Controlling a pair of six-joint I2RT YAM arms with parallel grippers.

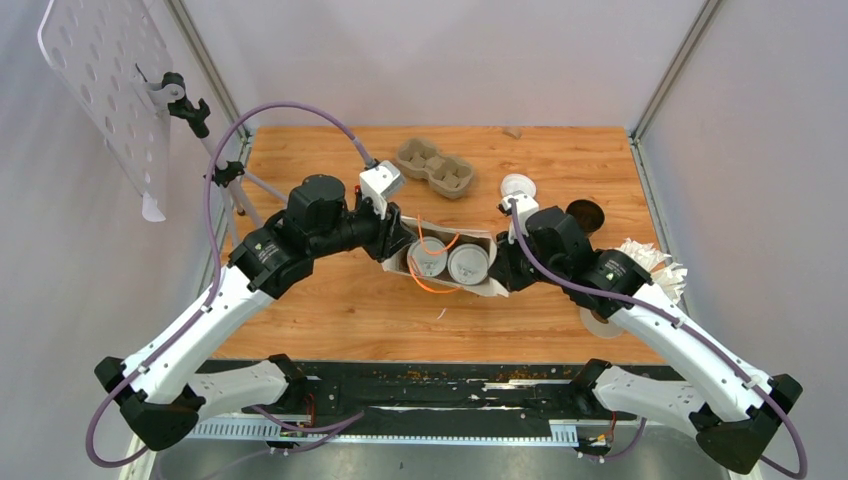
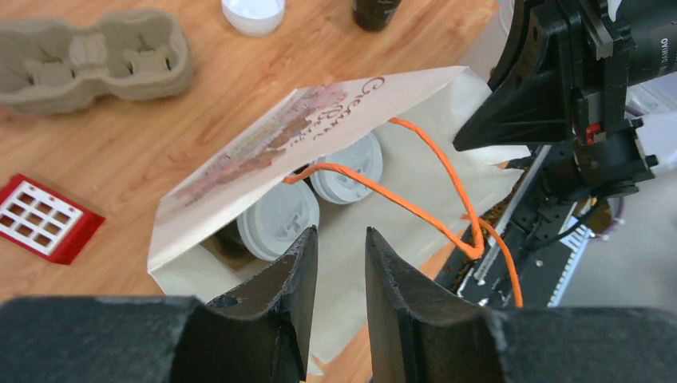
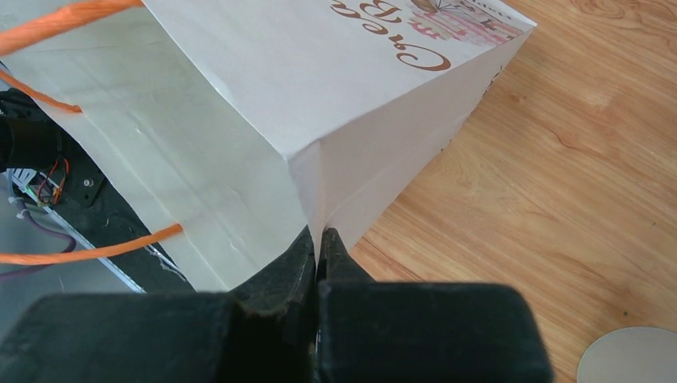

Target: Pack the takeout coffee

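Two takeout coffee cups (image 2: 278,219) (image 2: 347,167) lay inside the paper bag (image 2: 319,120) on the desk (image 2: 144,152), with orange handles (image 2: 415,209) looping across its mouth. The left jaws stood slightly spread and empty before that mouth, while the right jaws pinched the bag's corner fold.

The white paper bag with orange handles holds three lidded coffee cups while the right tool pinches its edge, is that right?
Not quite. The white paper bag with orange handles holds two lidded coffee cups, not three; the left wrist view looks into it. The right tool does pinch its edge.
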